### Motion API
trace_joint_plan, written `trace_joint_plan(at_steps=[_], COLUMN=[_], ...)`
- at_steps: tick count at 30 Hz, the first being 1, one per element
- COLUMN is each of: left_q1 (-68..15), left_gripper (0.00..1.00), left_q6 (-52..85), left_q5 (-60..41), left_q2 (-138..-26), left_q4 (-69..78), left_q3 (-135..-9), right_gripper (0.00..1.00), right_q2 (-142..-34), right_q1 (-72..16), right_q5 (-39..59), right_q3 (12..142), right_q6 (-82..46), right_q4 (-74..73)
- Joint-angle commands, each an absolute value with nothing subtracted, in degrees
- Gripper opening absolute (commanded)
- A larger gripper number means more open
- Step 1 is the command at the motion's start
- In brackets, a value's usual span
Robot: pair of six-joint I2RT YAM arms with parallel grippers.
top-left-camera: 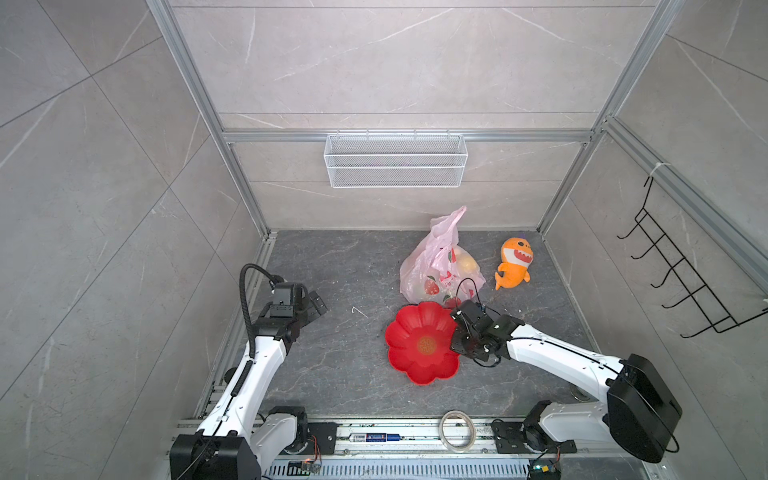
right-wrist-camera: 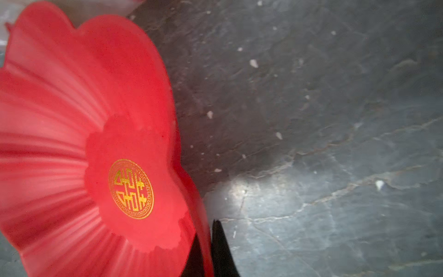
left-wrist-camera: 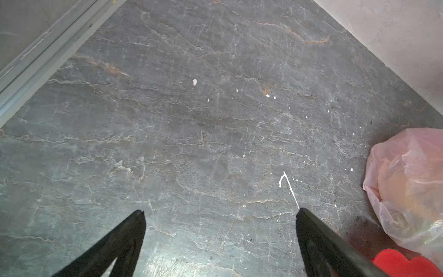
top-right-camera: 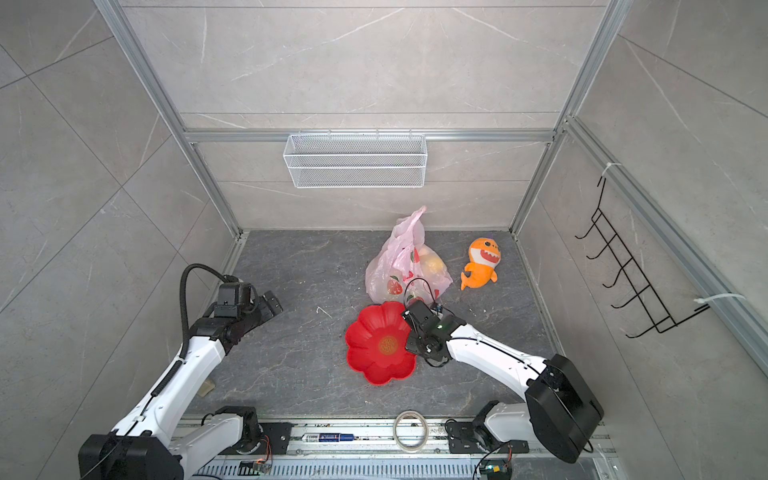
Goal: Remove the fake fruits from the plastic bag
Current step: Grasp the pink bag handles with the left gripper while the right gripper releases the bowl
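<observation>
While the plastic bag (top-left-camera: pixel 419 272) holds the fake fruits (top-left-camera: pixel 466 262), the right hand (right-wrist-camera: pixel 206 242) clamps the red flower-shaped dish (top-left-camera: pixel 415 322), likely readying it for them, and the left hand (left-wrist-camera: pixel 220 211) gapes empty.

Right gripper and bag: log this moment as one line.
left gripper: open, empty, over table | right gripper: shut on red dish rim | fake fruits: inside plastic bag

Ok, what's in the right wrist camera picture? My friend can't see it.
A red dish shaped like a flower, empty, with a round gold mark in its middle, fills one side of the picture. The right tool pinches the dish's rim. The rest is dark grey stone table with white specks.
</observation>
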State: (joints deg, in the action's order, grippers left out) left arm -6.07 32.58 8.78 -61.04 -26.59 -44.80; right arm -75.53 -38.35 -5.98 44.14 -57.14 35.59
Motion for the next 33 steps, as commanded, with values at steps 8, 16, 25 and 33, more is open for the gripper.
trace_joint_plan(at_steps=[8,16,25,33], left_q1=[-20.2,-26.2,-30.8,-33.1], left_gripper=[0.99,0.99,1.0,0.99], left_q6=[26.7,22.1,15.9,11.4], left_q5=[8.4,-2.5,-7.1,-11.7], left_q2=[-75.3,-92.3,-104.5,-113.0], left_q4=[-24.6,-24.3,-25.8,-26.0], left_q3=[-62.7,-77.8,-92.8,-104.0], right_gripper=[0.08,0.16,0.55,0.64], right_q2=[-71.1,-69.4,-64.9,-60.6], right_q1=[-31.1,-28.6,-28.3,-28.3], right_q5=[-9.8,-15.1,-20.2,-21.2], right_q3=[38.3,38.3,41.6,50.2], right_q6=[-55.1,-53.2,-53.2,-49.0], right_q4=[49.0,53.8,58.9,62.4])
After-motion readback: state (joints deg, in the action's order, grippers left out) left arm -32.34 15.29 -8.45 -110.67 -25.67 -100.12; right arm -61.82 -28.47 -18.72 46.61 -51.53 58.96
